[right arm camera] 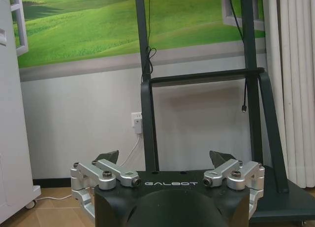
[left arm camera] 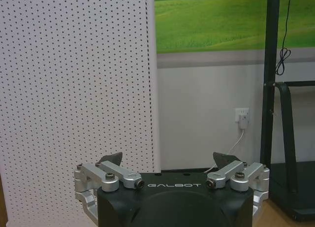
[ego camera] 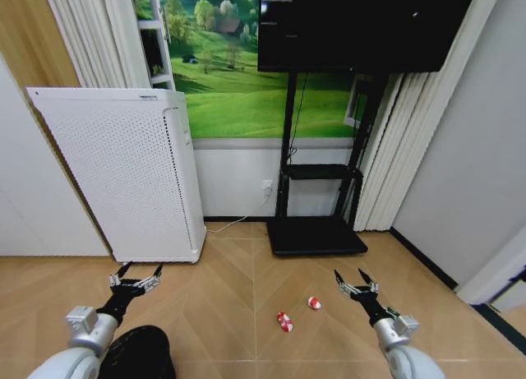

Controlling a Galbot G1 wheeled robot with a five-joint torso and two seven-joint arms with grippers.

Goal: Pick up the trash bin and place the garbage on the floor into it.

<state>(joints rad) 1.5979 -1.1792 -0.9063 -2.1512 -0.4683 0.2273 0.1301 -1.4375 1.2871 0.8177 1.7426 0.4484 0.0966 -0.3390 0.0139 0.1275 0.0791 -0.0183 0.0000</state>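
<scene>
The black mesh trash bin [ego camera: 140,352] stands on the floor [ego camera: 238,297] at the bottom left of the head view, partly cut off, just beside my left arm. Two red-and-white lumps of garbage [ego camera: 284,321] [ego camera: 314,302] lie on the parquet in the middle, left of my right gripper. My left gripper [ego camera: 136,275] hovers open ahead of the bin, its fingers [left arm camera: 110,161] spread with nothing between them. My right gripper [ego camera: 353,278] is open too, held above the floor to the right of the garbage, fingers [right arm camera: 219,158] apart and empty.
A tall white perforated appliance [ego camera: 123,173] stands against the wall at the left. A black TV stand [ego camera: 316,231] with a screen above it sits straight ahead, a cable plugged into the wall socket [ego camera: 267,187]. Curtains [ego camera: 394,149] hang at the right.
</scene>
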